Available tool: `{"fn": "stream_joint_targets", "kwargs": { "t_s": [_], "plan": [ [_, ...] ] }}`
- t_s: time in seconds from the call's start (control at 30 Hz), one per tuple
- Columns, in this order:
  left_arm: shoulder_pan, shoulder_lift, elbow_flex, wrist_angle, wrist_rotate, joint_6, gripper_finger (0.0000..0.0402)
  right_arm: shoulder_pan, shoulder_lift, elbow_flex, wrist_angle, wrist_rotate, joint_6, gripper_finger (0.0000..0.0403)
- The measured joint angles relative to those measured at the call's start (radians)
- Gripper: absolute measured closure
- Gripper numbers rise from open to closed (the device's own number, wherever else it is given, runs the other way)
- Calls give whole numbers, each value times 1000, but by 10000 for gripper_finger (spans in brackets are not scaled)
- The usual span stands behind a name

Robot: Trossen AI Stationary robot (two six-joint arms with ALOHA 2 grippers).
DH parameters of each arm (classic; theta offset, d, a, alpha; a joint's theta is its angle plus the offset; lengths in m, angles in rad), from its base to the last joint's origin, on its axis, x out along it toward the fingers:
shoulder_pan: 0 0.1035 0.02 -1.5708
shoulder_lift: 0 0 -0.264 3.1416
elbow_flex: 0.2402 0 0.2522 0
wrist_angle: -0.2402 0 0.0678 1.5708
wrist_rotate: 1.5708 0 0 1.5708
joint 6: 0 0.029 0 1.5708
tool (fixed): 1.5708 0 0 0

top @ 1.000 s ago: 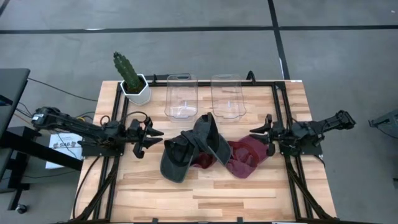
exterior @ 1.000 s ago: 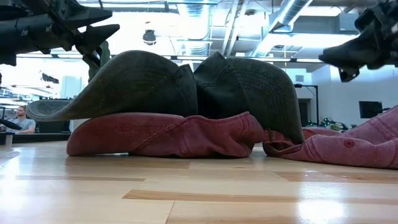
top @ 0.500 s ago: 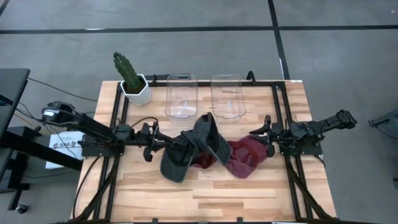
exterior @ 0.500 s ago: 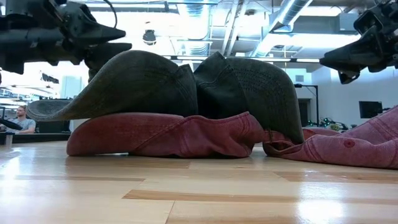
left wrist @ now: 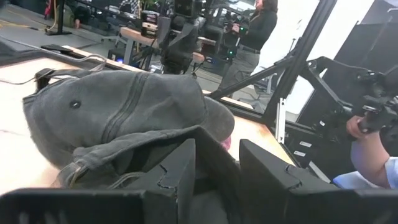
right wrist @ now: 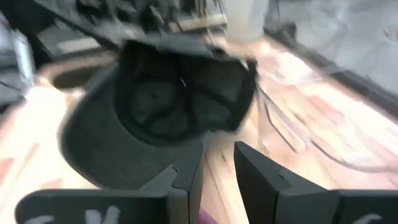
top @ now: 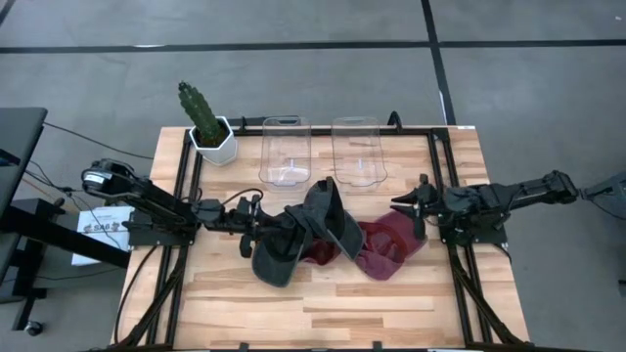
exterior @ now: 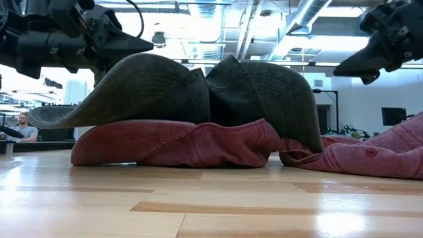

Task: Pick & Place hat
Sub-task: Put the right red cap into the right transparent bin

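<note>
- Bench [top: 323,303]: pale wood slats, black rails down both sides.
- Dark grey hat [top: 298,240] at bench middle, draped over a red hat [top: 386,244]; a second red hat [exterior: 172,142] shows under it in the low view.
- Left hand [top: 256,227] at the grey hat's edge, fingers [left wrist: 180,171] narrowly apart, hat cloth just ahead.
- Right hand [top: 411,207] raised just beside the red hat, fingers [right wrist: 255,171] narrowly apart, holding nothing.
- Two clear bins [top: 285,152] beyond both hands; potted cactus [top: 208,125] farther out.

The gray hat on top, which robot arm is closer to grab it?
Left. The left gripper is already at the gray hat, fingers open; the right gripper hangs over the red hat's edge.
</note>
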Motion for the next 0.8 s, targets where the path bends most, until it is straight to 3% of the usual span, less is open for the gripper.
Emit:
{"fn": "stream_joint_targets", "kwargs": {
  "t_s": [0.43, 0.6, 0.8],
  "plan": [
    [-15, 0, 6, 2, -3, 0, 279, -92, 358, 154, -20, -56, 4, 321],
    [-15, 0, 6, 7, -70, 0, 279, -124, 424, 227, -127, -185, 4, 321],
    [-15, 0, 6, 7, -82, 0, 279, -165, 483, 275, -193, -300, -4, 321]
  ]
}}
